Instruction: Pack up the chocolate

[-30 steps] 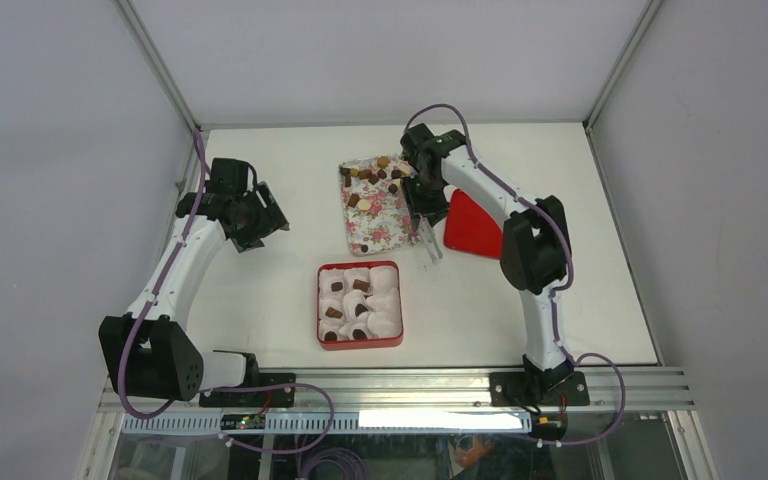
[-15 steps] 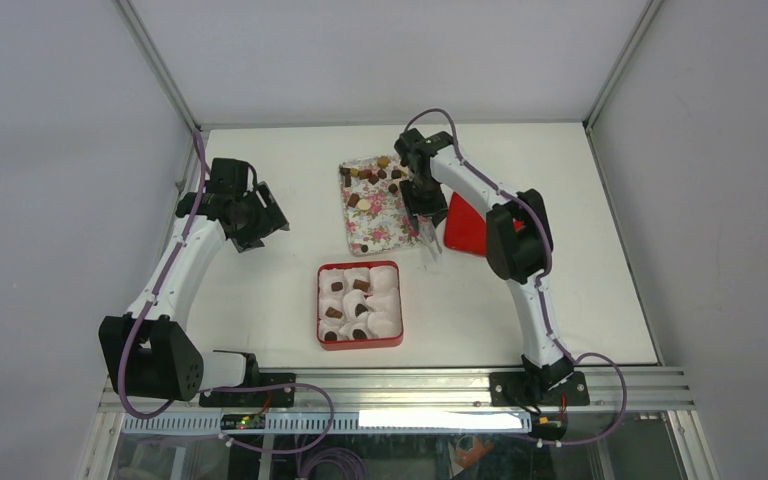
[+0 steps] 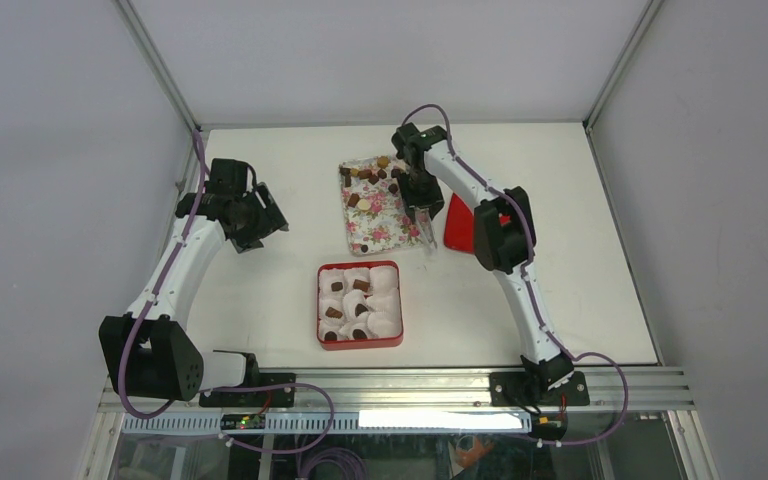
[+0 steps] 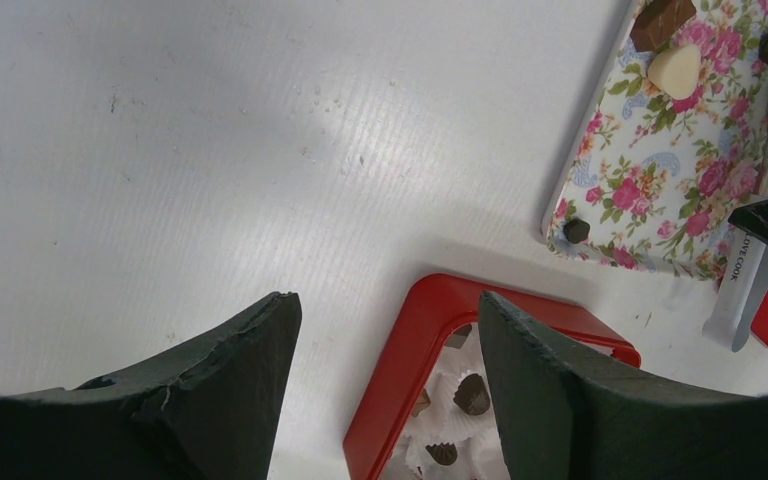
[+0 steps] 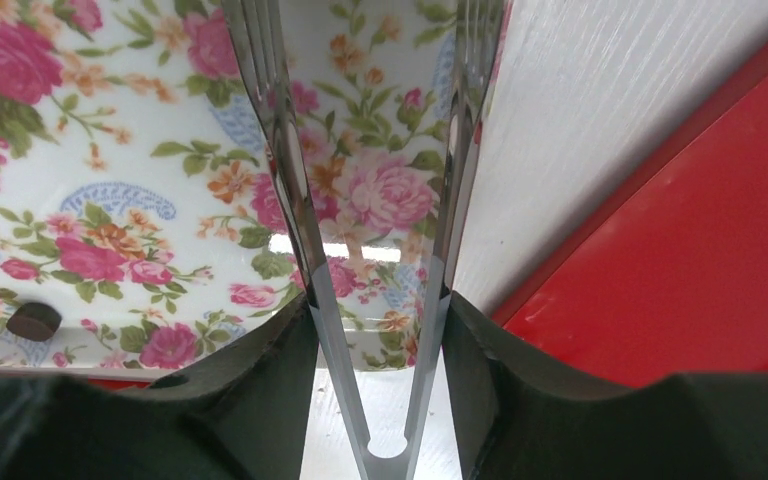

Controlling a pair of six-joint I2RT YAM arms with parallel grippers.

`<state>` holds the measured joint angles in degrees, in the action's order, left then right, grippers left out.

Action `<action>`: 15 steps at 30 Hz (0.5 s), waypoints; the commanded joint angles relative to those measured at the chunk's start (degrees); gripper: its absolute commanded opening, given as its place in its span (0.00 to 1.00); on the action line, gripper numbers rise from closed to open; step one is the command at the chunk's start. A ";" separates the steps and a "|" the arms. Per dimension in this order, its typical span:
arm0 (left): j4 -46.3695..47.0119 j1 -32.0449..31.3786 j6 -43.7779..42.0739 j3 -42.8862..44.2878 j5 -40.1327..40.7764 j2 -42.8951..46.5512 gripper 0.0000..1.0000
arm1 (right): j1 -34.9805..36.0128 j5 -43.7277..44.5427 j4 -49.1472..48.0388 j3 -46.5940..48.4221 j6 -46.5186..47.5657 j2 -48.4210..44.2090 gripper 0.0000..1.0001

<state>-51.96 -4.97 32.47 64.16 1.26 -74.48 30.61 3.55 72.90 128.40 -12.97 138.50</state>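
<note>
Several chocolate pieces (image 3: 372,177), dark brown with a few cream, lie at the far end of a floral tray (image 3: 380,228). A red box (image 3: 360,343) holds white paper cups, some with chocolate (image 3: 335,312) in them. My right gripper (image 3: 422,197) is shut on metal tongs (image 5: 300,220), whose tips hang open and empty over the tray's right edge (image 5: 110,150). One dark piece (image 5: 32,320) lies near the tray's near edge. My left gripper (image 3: 260,225) is open and empty, hovering left of the tray; its wrist view (image 4: 385,305) shows the box's corner (image 4: 410,340).
A red lid (image 3: 457,228) sits tilted just right of the tray, under my right arm, and fills the right side of the right wrist view (image 5: 700,260). The enclosure's walls and metal posts surround the white table.
My right arm's elbow has swung left and its wrist has shifted slightly toward the tray's far end, tongs still over the tray's right edge. The left arm has not moved.
</note>
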 commanded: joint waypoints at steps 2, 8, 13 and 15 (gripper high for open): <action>1.61 0.75 -0.30 -0.02 0.50 1.67 0.68 | -0.56 -0.81 0.97 4.91 1.33 0.34 0.48; 1.54 0.75 0.04 0.13 0.35 1.53 0.68 | -0.25 -2.57 -0.89 1.74 1.86 -3.46 0.24; 1.53 0.75 0.10 0.13 -0.18 0.60 0.68 | 1.00 -2.76 -1.17 -1.24 2.49 -7.02 0.17; 1.60 0.75 0.14 0.08 -0.16 0.76 0.68 | 1.72 -2.82 -1.02 -2.61 2.68 -9.10 0.16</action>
<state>-51.96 -4.78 32.49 64.10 1.41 -74.50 30.68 2.13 71.99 126.87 -11.44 137.97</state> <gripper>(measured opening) 0.681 0.359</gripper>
